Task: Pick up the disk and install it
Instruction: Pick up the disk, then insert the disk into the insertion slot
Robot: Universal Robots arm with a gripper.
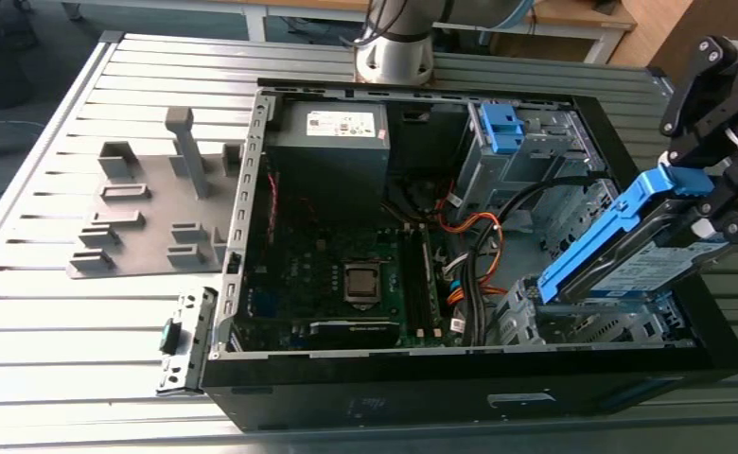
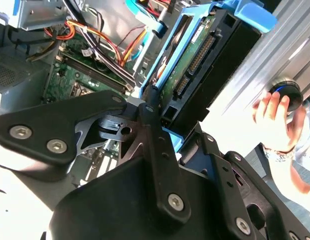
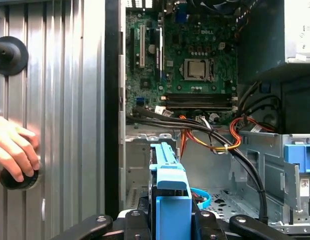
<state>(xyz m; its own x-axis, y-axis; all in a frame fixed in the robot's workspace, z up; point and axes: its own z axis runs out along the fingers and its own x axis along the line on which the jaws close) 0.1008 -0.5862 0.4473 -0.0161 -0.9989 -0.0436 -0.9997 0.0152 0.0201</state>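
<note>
As it stands, my gripper (image 1: pixel 712 210) is clamped on the disk (image 1: pixel 634 244), one jaw on each side, near its upper end. That's over the corner of the case (image 1: pixel 470 402) at the exterior view's right. Disk is up off the table (image 1: pixel 66 322) and not seated.

Key relation: the long axis is tilted, not level. The high end sits at my jaws, toward the exterior view's right. The low end points down toward the exterior view's left, at the rim of the drive cage (image 1: pixel 596 323). Can't tell if that low edge touches the cage or just clears it.

The cage lies right under the disk, so my read is the gap is mostly angle plus height, little sideways.

In the first wrist view the disk (image 3: pixel 170 197) is edge-on, blue frame running straight out ahead of me. In the second wrist view its connector edge (image 2: pixel 192 65) shows.

The cables (image 1: pixel 470 260), orange and black, lie just beside the low end: snag risk, I'd say. A person's hand (image 3: pixel 14 150) rests on a black knob on the table, well apart from the case.
</note>
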